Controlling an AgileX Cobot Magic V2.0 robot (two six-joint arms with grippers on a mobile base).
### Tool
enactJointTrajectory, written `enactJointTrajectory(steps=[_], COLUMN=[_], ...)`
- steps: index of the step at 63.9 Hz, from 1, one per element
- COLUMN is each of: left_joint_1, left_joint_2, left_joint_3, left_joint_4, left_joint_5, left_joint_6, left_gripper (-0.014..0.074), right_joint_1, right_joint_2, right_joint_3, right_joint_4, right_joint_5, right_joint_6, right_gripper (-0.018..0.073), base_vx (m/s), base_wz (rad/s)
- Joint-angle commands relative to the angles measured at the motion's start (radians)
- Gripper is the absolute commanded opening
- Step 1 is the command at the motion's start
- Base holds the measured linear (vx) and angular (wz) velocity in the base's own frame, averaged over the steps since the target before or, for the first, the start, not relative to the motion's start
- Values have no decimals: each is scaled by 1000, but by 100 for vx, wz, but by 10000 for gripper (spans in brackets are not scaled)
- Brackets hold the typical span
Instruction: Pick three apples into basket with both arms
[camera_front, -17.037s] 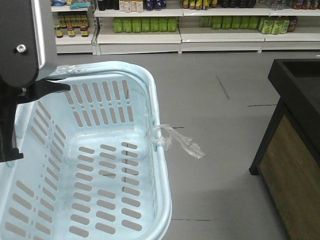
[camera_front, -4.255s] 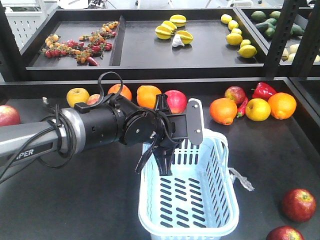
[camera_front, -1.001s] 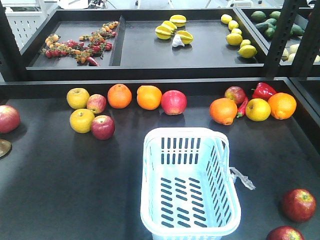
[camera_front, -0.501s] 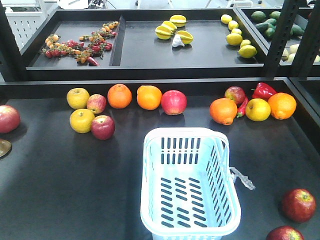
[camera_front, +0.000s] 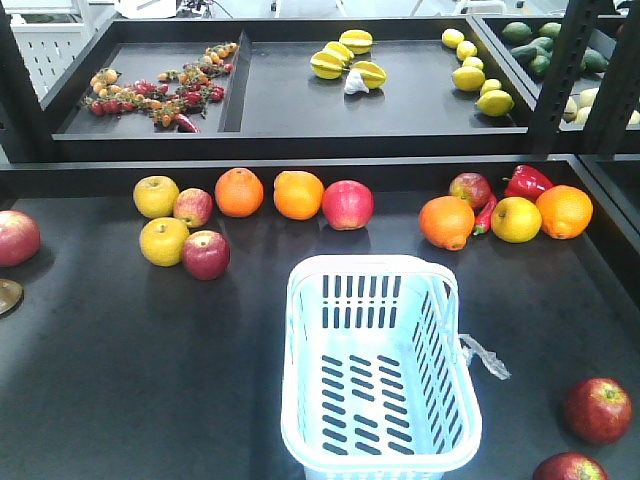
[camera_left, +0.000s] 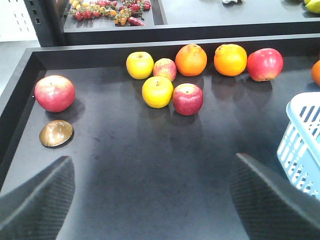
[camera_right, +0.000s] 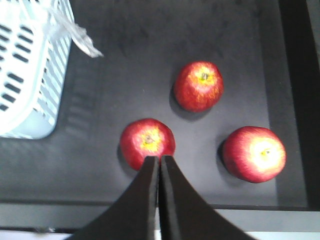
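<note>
The light-blue basket (camera_front: 296, 380) sits on the dark bench (camera_front: 130, 370). A red apple (camera_front: 598, 409) lies off to its right. A second red apple (camera_front: 568, 468) pokes in at the bottom edge. Oranges (camera_front: 239, 192) and a red pepper (camera_front: 527, 182) sit in a row behind.

Lighting bright and even, from overhead, possibly several lamps. Shadows soft and short, hugging the fruit (camera_front: 298, 194) on the matte black table (camera_front: 150, 360); faint sheen mid-surface in the left wrist view. Pale basket (camera_front: 370, 263) near overexposed. Left gripper (camera_left: 152, 165): fingers (camera_left: 40, 200) blurred, out of focus. Front view sharp, right wrist view slightly blurred.
</note>
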Motion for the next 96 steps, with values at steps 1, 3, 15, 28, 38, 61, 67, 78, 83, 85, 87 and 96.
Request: enactJointTrajectory(steps=[1, 3, 15, 28, 38, 61, 67, 78, 83, 85, 87, 96], left_joint_1=[1, 1, 1, 1, 1, 1, 1, 1, 1, 1, 1, 1], left_joint_2=[5, 5, 5, 5, 5, 5, 5, 5, 5, 5, 5, 5], left_joint_3=[-24, -24, -24, -24, -24, -24, -24, -24, -24, -24, -24, -24], left_joint_4=[15, 15, 15, 15, 15, 15, 15, 15, 15, 15, 15, 15], left_joint_5=[-56, -56, -53, -53, -53, -53, -53, -53, -53, -53, -53, -53], left_joint_6=[-13, -13, -13, -13, -13, -13, -13, -13, -13, -13, -13, -13], left_gripper=[593, 593, 593, 593, 593, 593, 593, 593, 593, 593, 593, 593], right_joint_1=[-2, -2, -2, -2, -2, -1, -1, -1, -1, -1, -1, -1], right_joint_2=[15, 15, 15, 15, 25, 268, 331, 448, 500, 525, 544, 643], right_joint_3=[-33, -33, -33, -33, -33, -33, -33, -33, -33, -33, -33, -33], right_joint_4=[-12, -3, 13, 13, -28, 8, 8, 8, 9, 9, 9, 10], right_joint_5=[-29, -26, 0, 16, 8, -88, -111, -162, -172, -177, -182, -210], right_joint_6=[-66, -83, -117, -86, -61, -41, -44, -56, -70, -72, -75, -77], right_gripper=[6, 20, 188, 497, 662, 632, 622, 614, 610, 609, 609, 603], base_vx=[0, 0, 0, 0, 0, 0, 0, 0, 0, 0, 0, 0], base_wz=[0, 0, 0, 0, 0, 0, 0, 0, 0, 0, 0, 0])
